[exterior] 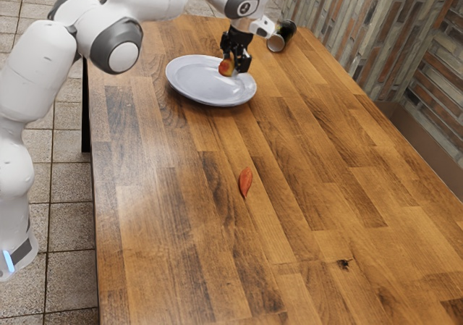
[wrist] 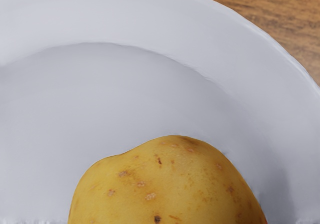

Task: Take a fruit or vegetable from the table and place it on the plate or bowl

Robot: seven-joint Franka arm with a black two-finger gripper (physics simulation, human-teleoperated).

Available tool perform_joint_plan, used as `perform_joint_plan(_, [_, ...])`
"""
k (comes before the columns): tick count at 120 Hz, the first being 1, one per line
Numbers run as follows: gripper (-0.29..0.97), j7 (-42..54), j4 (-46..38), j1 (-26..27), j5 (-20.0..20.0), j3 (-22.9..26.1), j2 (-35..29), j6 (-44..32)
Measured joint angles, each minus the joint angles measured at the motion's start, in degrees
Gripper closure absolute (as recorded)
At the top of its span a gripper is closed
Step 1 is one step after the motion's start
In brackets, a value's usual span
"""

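A white plate (exterior: 194, 80) lies at the far end of the wooden table. My black gripper (exterior: 236, 66) hangs over the plate's right part, fingers pointing down, shut on a small yellow potato (exterior: 226, 68) with a reddish side. The potato sits low over the plate; I cannot tell whether it touches it. In the wrist view the yellow speckled potato (wrist: 167, 184) is right under my hand, with the plate's white basin (wrist: 125, 94) behind it.
A small reddish-orange vegetable (exterior: 246, 182) lies mid-table, nearer the camera. A dark can (exterior: 281, 35) lies on its side just beyond the plate. A wood-slat wall (exterior: 376, 35) runs along the exterior view's right. The table's left edge drops to a tiled floor.
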State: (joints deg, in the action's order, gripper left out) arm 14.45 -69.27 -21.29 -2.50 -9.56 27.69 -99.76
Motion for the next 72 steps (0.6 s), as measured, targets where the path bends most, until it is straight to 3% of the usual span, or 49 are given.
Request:
perform_joint_plan(39, [0.36, 6.84, 0.00, -3.66, 0.12, 0.08, 0.99, -0.05])
perform_joint_plan(53, [0.16, 8.98, -0.01, -3.66, 0.35, 0.14, 0.98, 0.04])
perform_joint_plan(72, [0.05, 12.04, -0.36, -3.66, 2.11, 0.24, 0.81, 0.09])
